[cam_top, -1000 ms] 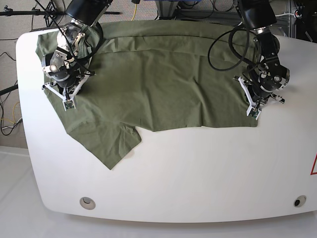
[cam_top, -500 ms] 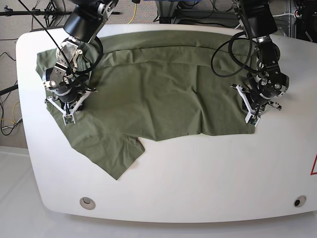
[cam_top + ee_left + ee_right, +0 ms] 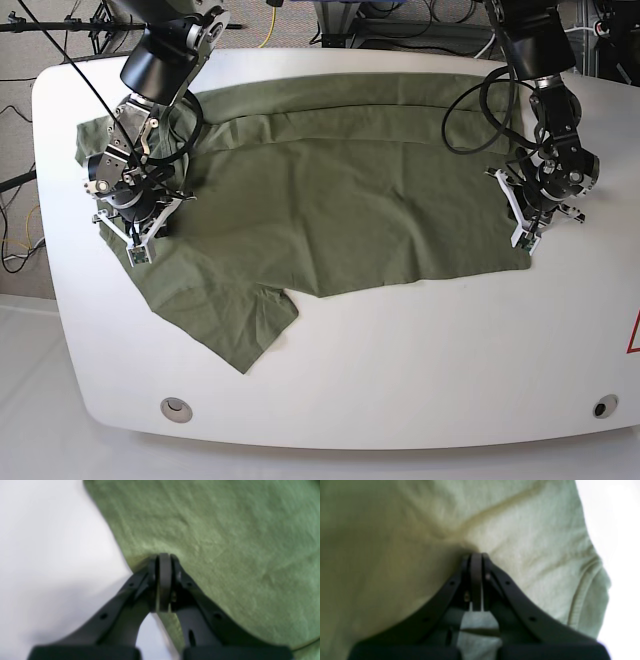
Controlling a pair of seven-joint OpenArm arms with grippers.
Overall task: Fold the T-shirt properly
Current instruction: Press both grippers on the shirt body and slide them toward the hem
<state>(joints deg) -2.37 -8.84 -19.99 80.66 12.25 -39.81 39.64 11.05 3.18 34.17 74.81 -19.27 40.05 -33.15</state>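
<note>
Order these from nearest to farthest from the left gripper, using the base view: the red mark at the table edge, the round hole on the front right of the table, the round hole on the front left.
From the left gripper:
1. Red mark, at the right edge of the table.
2. Right round hole, front right corner.
3. Left round hole, front left, across the table.

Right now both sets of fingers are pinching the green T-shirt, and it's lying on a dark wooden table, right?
Not quite. Both sets of fingers, left and right, are pinched shut on the T-shirt, but the table is plain white, not dark wood. The base view shows this clearly.
</note>
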